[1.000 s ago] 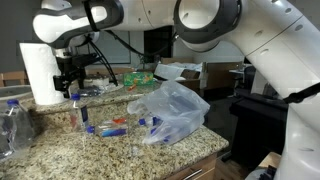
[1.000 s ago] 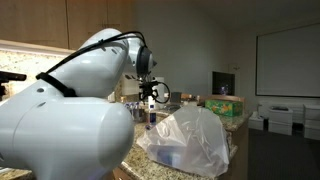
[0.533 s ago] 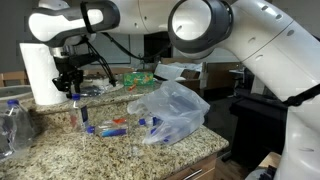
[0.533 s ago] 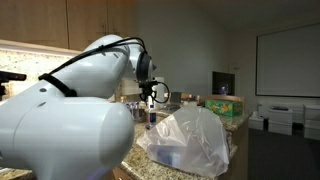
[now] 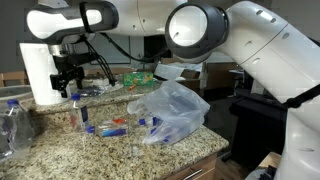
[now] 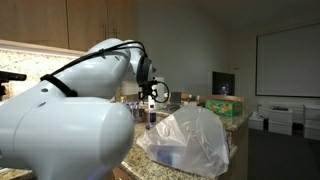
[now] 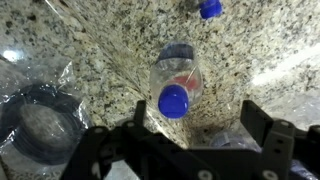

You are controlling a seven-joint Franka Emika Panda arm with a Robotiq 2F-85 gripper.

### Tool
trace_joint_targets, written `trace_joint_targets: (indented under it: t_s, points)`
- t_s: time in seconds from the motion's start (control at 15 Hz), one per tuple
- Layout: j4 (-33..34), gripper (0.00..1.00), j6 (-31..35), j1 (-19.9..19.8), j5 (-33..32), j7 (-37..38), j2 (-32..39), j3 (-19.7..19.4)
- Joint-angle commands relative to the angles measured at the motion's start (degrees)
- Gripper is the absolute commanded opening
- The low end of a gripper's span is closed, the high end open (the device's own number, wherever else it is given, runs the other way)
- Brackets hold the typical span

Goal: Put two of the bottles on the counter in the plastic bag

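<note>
counter (image 7: 90, 50), several blue caps (image 7: 174, 100) (one bag (image 5: 175, 108))

On the worktop (image 5: 60, 150) an exterior view shows one bag (image 5: 178, 105), one paper roll (image 5: 40, 72), one upright small bottle (image 5: 77, 110), one lying small bottle (image 5: 113, 126) and one big bottle (image 5: 14, 128). How many are inside the bag is unclear.
</note>
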Motion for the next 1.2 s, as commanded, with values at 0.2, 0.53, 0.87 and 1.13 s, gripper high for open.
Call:
trace_joint_targets:
  t_s: [0.2, 0.53, 0.87, 1.13]
  points:
    - [4.4, 1.0, -6.0, 0.4, 1.7, 1.3, 1.8, 0.6]
    - [5.8, 1.0, -11.9, 0.9, 0.5, 0.4, 2.1, 0.1]
    - [8.1, 1.0, -16.0, 1.1, 1.0, 1.3, 3.1, 0.3]
    - [10.4, 1.0, -13.7, 0.9, 2.2, 5.4, 4.4, 0.8]
